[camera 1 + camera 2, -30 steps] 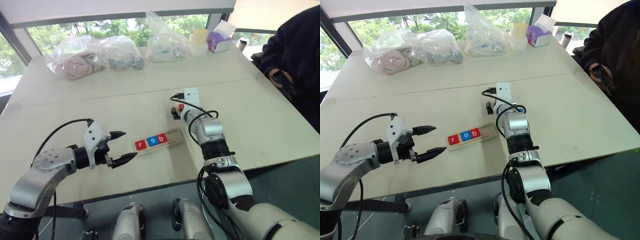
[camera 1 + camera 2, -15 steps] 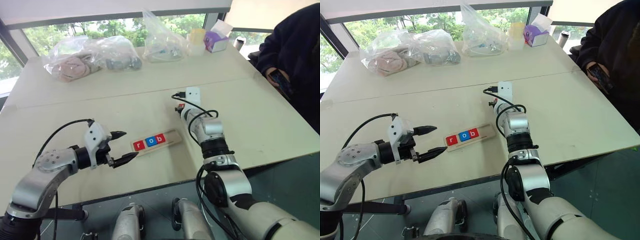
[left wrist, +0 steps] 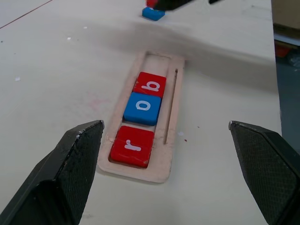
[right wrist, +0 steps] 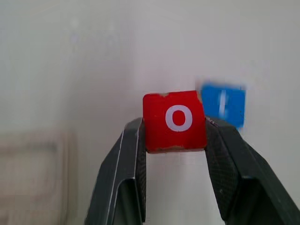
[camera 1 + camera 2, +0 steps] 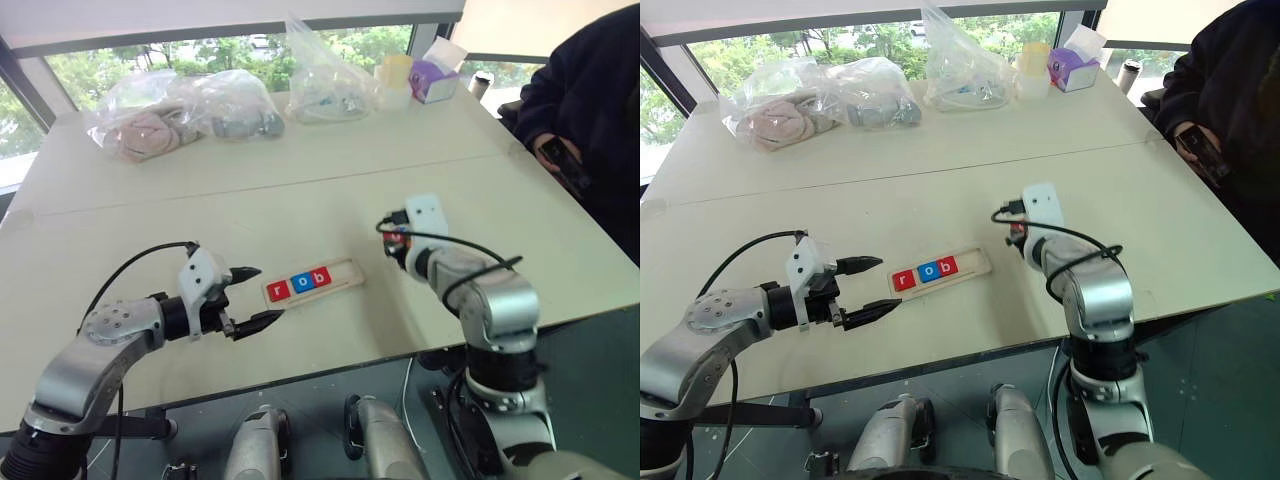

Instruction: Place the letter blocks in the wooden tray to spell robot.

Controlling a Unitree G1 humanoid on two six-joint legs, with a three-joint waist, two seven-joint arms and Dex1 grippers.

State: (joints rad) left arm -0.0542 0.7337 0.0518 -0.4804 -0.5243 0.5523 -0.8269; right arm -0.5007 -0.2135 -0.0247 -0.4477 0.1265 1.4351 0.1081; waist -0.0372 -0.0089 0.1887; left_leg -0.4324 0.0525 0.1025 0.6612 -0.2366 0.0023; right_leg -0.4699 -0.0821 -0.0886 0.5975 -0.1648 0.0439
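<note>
Kid: Letter blocks, where are they all?

Me: Three are sitting in the wooden tray (image 5: pixel 310 282), reading r, o, b. I am holding the red o block (image 4: pixel 175 121) in my right jaws (image 4: pixel 176 140). The blue t block (image 3: pixel 153 13) is lying on the surface (image 5: pixel 200 200), past the far end of the tray.

Kid: Which way is the tray from you?

Me: It is lying to the left of my right jaws, with its long side running across between my two arms. The empty end is pointing toward my right arm, so that arm is nearer to the free spots.

Kid: What are your jaws doing?

Me: My right jaws are pinching the red o by two opposite sides. My left jaws (image 5: pixel 255 297) are spread wide, holding nothing, hovering just beside the r end.
</note>
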